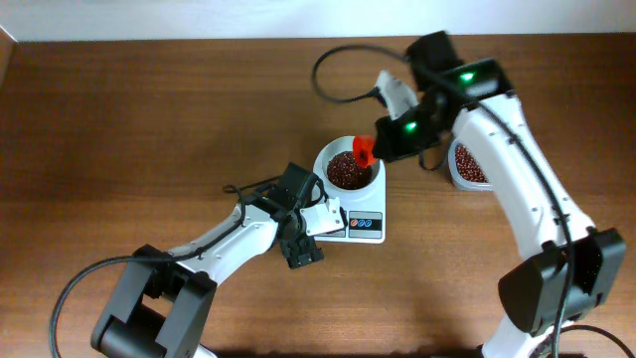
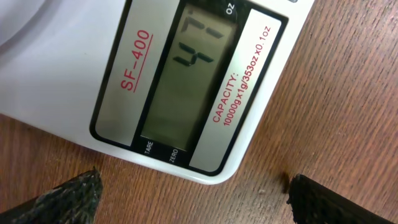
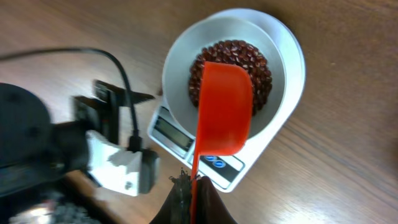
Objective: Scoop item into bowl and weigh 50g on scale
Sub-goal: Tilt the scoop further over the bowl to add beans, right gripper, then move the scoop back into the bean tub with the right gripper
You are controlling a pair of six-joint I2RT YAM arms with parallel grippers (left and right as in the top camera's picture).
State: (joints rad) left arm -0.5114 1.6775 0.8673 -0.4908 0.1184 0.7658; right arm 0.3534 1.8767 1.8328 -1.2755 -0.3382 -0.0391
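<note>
Presently, the left gripper (image 1: 301,249) rests low over the desk (image 1: 149,129), just beside the near left corner of the scale (image 1: 350,231). Its jaws stand fully apart and hold nothing. In the left wrist view the two dark fingertips (image 2: 68,196) flank bare wood in front of the scale's corner, not touching it.

The scale sits near the middle of the desk. Its display (image 2: 193,74) is lit, and the digits are turned sideways but read 47. Three small round buttons (image 3: 214,163) lie on its front.

The bowl (image 1: 321,162) stands on the scale platform. The beans (image 1: 344,173) fill its middle in a loose dark pile.

A red scoop (image 3: 224,112) hangs over the right side of the bowl, directly above the beans. Whether it touches them cannot be told. The right gripper (image 3: 190,190) is closed tight on the scoop's thin handle.

Toward the right edge, near the scale but apart from it, a clear container (image 1: 467,167) holds more beans and is partly hidden by the right arm.
</note>
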